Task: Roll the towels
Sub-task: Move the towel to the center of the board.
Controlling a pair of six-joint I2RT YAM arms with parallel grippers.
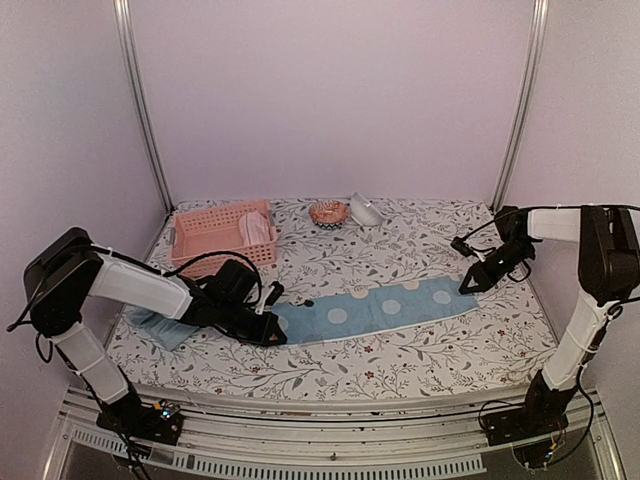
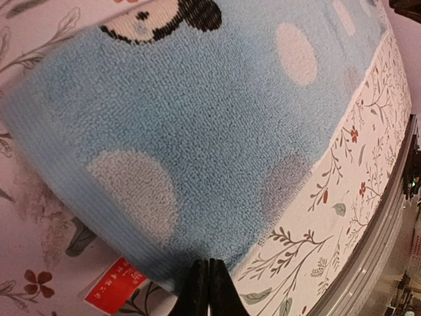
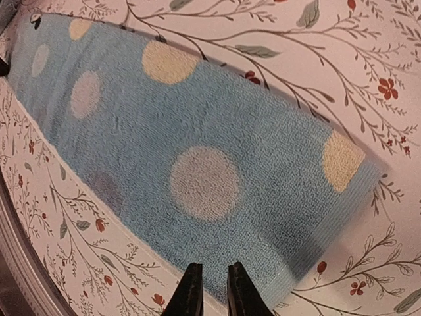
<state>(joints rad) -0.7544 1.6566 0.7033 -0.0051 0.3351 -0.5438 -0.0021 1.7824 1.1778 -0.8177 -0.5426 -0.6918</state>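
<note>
The light blue towel (image 1: 390, 305) with white and pale yellow dots lies spread flat across the middle of the table. It fills the left wrist view (image 2: 197, 125) and the right wrist view (image 3: 217, 131). My left gripper (image 1: 270, 335) is at the towel's left end, its jaws pressed together on the hem (image 2: 208, 263), beside a red label (image 2: 112, 293). My right gripper (image 1: 472, 283) hovers over the towel's right end, jaws slightly apart and empty (image 3: 214, 268). The pale teal towel (image 1: 160, 328) lies crumpled under my left arm. The pink towel (image 1: 256, 227) sits in the basket.
The pink perforated basket (image 1: 205, 245) stands at the back left. A small patterned bowl (image 1: 328, 212) and a white object (image 1: 365, 210) sit at the back centre. The table's front edge (image 2: 381, 230) runs close to the towel.
</note>
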